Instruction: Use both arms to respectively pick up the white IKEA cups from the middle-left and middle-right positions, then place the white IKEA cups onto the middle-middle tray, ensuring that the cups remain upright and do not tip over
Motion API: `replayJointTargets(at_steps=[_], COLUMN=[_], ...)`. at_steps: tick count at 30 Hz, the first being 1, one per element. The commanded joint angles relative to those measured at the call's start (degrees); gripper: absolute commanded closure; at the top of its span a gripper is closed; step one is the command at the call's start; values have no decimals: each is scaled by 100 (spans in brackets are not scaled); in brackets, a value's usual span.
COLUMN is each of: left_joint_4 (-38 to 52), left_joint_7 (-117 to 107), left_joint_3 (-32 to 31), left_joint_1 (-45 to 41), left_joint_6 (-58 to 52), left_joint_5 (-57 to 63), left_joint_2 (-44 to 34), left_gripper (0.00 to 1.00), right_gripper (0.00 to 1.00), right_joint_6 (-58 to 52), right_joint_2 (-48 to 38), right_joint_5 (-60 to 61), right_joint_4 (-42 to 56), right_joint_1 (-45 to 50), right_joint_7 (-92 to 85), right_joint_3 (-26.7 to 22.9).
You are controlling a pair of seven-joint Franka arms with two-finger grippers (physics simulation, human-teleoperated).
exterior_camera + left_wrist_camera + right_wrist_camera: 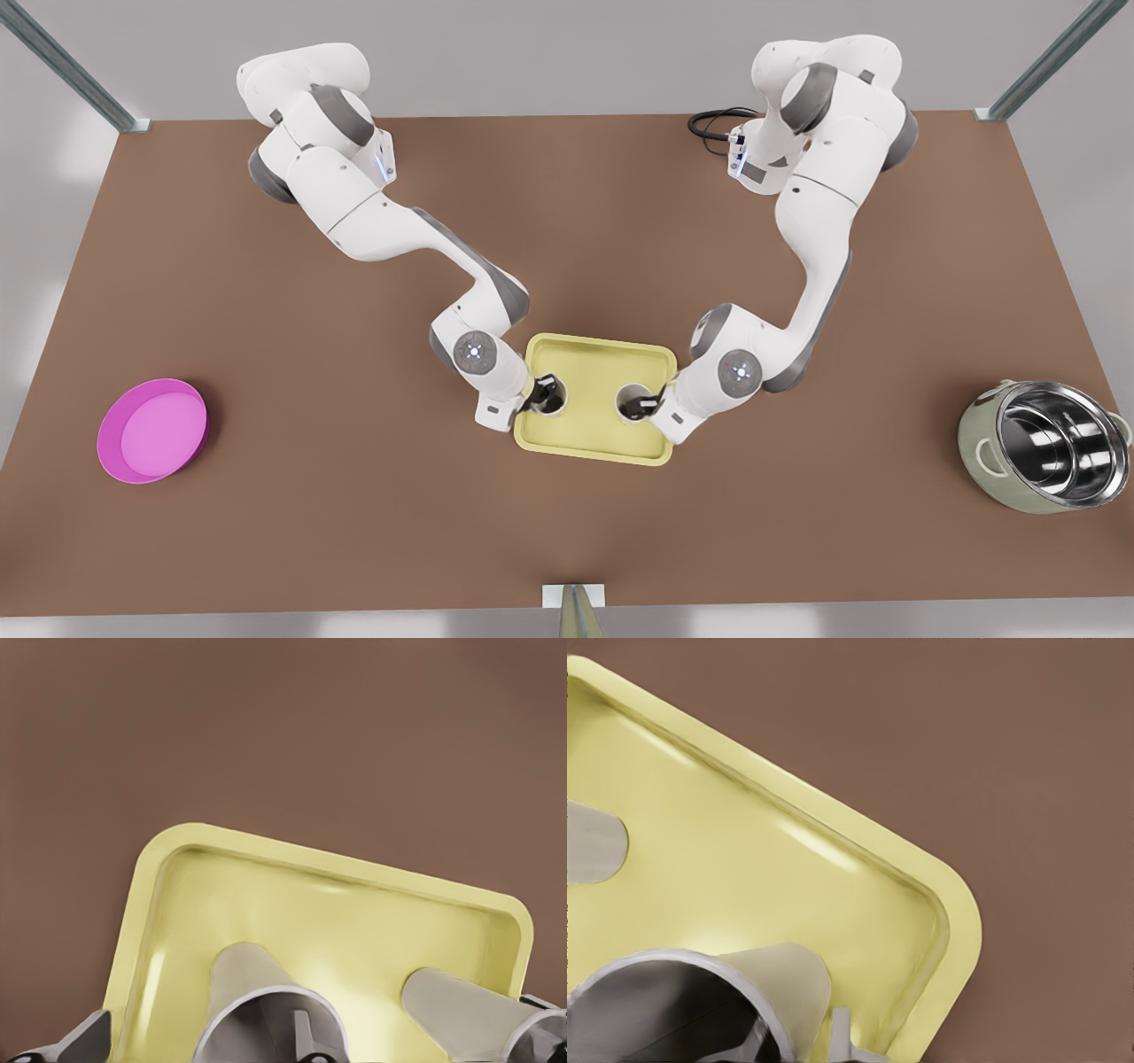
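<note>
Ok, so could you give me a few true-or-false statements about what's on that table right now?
1. The left cup and right cup stand upright within the yellow tray. True.
2. The left gripper is open around the left cup's wall, one finger inside. True.
3. The right gripper hangs open, away from the right cup. False: it grips that cup's wall.
4. The pink bowl sits on the tray. False: it is on the table, far toward the front view's left.

Two white cups (549, 396) (633, 403) upright (dark insides) on yellow tray (592, 354)
</note>
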Motion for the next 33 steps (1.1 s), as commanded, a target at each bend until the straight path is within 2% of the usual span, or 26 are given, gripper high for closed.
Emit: replayJointTargets(at_steps=[1,2,3,4,5,6,8,9,10,11,14,17,19,21,25,27,33], left_joint_4=[10,1,80,535,1388,1732,1837,1198,266,-26,308,256,273,282,256,247,247], left_joint_7=[-985,-985,-976,-854,323,1158,2565,3163,3181,3172,3181,3172,3181,3181,3190,3190,3181], left_joint_3=[-3,-20,-3,-55,-73,-82,-38,646,1806,2300,2230,2230,2195,2195,2195,2203,2203], left_joint_1=[47,161,188,547,750,935,1234,928,145,-269,-234,-76,-40,-49,-40,-32,-5], left_joint_6=[-251,-409,-1091,-2400,-3932,-4487,-4866,-4761,-4242,-4101,-4400,-4391,-4400,-4373,-4198,-4215,-4224], left_joint_5=[107,115,194,492,695,1003,1381,1189,380,238,160,-130,-262,-245,-254,-254,-263], left_joint_2=[-145,-277,-619,-998,-1130,-1191,-1437,-2219,-2984,-3231,-3011,-2897,-2932,-2923,-2897,-2888,-2879], left_gripper=[0,0,0,0,0,0,0,0,0,0,0,0,0,0,0,0,0], right_gripper=[0,0,0,0,0,0,0,0,0,0,0,0,0,0,0,0,0], right_joint_6=[120,112,112,112,103,24,-178,-389,-617,-908,-1987,-2674,-2780,-3245,-4186,-4292,-4344], right_joint_2=[-24,-24,-24,-33,-50,-121,-296,-419,-560,-701,-1184,-1202,-1158,-1412,-3241,-3583,-3715], right_joint_5=[-10,-10,-10,-1,-1,8,16,16,43,43,52,17,-10,-98,113,482,544], right_joint_4=[9,9,18,27,9,-8,-70,-61,-61,-35,-8,-26,-17,1,-404,-413,-457], right_joint_1=[-11,-11,-11,-20,-38,-29,-29,-64,-99,-178,-477,-1557,-2006,-2788,-3044,-3114,-3114], right_joint_7=[626,626,626,626,618,618,626,618,609,583,547,-182,-911,-1808,-1861,-1861,-1878], right_joint_3=[3,3,3,3,3,12,29,38,47,82,91,91,-322,-366,-340,-375,-357])
